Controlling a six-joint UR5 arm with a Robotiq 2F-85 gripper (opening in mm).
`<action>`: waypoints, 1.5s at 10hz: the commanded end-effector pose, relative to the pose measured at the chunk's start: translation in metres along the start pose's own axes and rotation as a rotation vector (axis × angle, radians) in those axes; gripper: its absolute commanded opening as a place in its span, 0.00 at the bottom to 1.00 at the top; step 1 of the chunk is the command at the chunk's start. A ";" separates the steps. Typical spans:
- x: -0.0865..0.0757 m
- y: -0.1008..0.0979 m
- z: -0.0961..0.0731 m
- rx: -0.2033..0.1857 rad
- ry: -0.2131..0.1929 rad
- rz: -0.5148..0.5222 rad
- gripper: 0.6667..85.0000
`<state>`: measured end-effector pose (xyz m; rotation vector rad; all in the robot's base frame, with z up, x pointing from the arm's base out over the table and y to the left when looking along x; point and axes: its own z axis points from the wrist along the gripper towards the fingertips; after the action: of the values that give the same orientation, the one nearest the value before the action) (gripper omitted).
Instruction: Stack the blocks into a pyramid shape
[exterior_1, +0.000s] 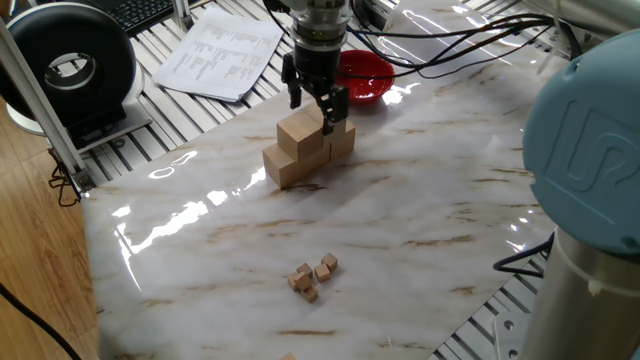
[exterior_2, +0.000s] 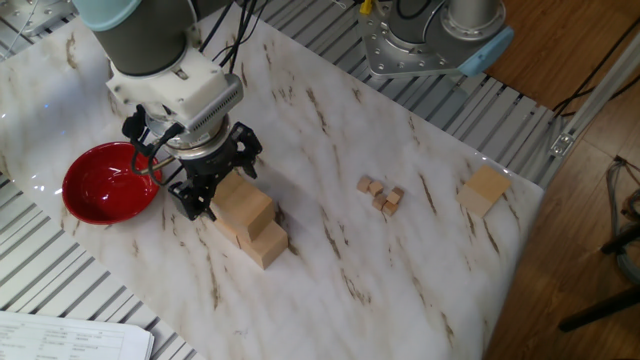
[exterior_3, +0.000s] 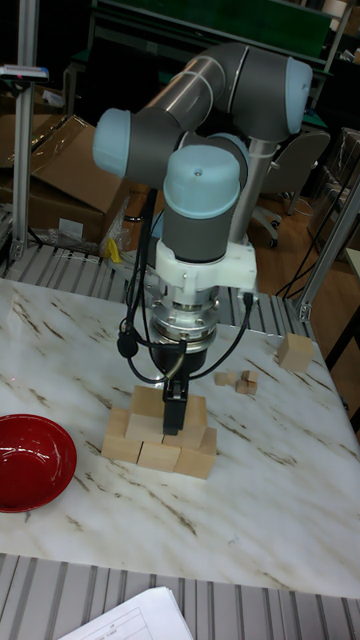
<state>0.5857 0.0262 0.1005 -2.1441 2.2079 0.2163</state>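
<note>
The blocks form a stepped stack (exterior_1: 300, 150) of large tan wooden cubes mid-table, with a row on the marble and two cubes on it (exterior_2: 248, 212). My gripper (exterior_1: 314, 114) hangs open just over the upper cube nearest the red bowl, a finger on each side of it and not gripping. In the tall fixed view one finger (exterior_3: 174, 408) hangs in front of the stack (exterior_3: 160, 445). Another large block (exterior_2: 485, 190) lies alone near the table corner, also seen in the tall view as the lone block (exterior_3: 295, 352).
A red bowl (exterior_2: 105, 185) sits beside the stack on the arm's side. Several tiny wooden cubes (exterior_2: 382, 193) lie between the stack and the lone block. Papers (exterior_1: 222, 52) and a black device (exterior_1: 70, 70) sit off the marble top.
</note>
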 end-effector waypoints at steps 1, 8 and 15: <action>-0.020 -0.005 -0.017 0.017 0.019 0.057 0.96; -0.091 -0.002 -0.015 0.051 0.031 0.231 0.93; -0.149 0.023 0.014 0.108 0.036 0.468 0.90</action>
<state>0.5778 0.1480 0.1141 -1.7212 2.5650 0.0624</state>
